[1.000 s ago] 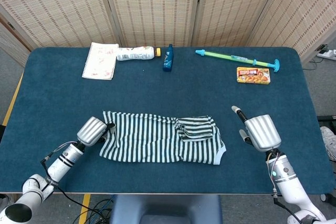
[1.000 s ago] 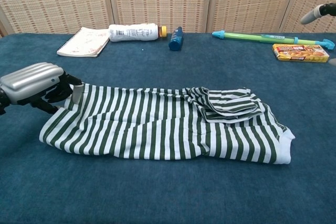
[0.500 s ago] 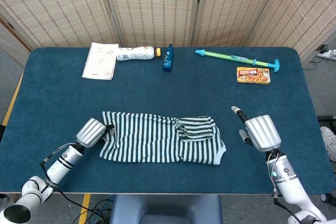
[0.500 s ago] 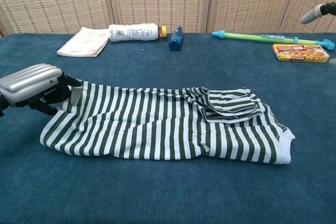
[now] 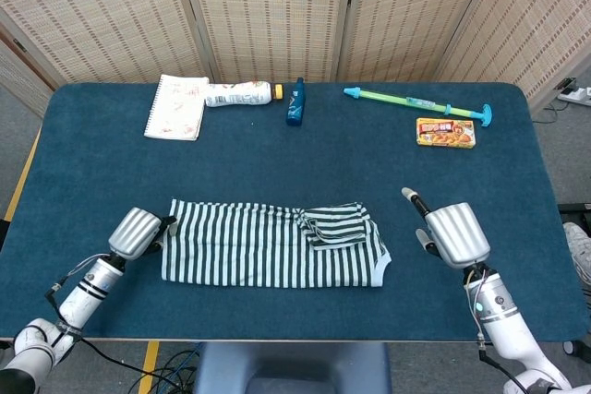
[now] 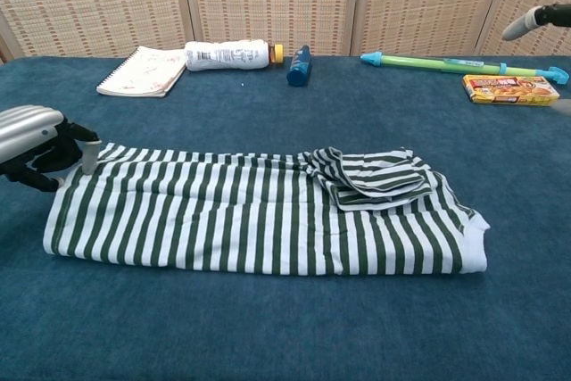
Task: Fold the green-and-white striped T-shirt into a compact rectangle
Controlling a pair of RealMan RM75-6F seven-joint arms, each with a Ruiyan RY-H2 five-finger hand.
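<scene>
While the T-shirt (image 5: pixel 272 244) already lies as a long horizontal band at the near-centre of the table (image 5: pixel 277 163), you're only partway: the lengthwise fold looks done, and one sleeve is tucked over on top toward the shirt's right end (image 6: pixel 370 176). What's left, by my read, is the crosswise folding to bring that band down to a compact rectangle.

Your left hand (image 5: pixel 137 232) is at the shirt's left edge, fingers (image 6: pixel 87 154) curled in and touching the upper corner of the fabric. It looks like a pinch on the hem, and the shirt's left end has moved left along with the hand, so you do have it.

Your right hand (image 5: pixel 452 232) sits just beside the shirt's right end, apart from the cloth, holding nothing, fingers spread with one pointing away from the robot.

The band is fairly flat. Some rumpling around the tucked sleeve may bulk up the next fold.

Along the far edge: notebook (image 5: pixel 176 106), white bottle (image 5: pixel 238 94) lying on its side, small blue bottle (image 5: pixel 295 101), green-and-blue water squirter (image 5: pixel 417 103), orange snack box (image 5: pixel 446 132). All well apart from the shirt. Nothing between the hands and the fabric, so no obstruction to folding either end inward.
</scene>
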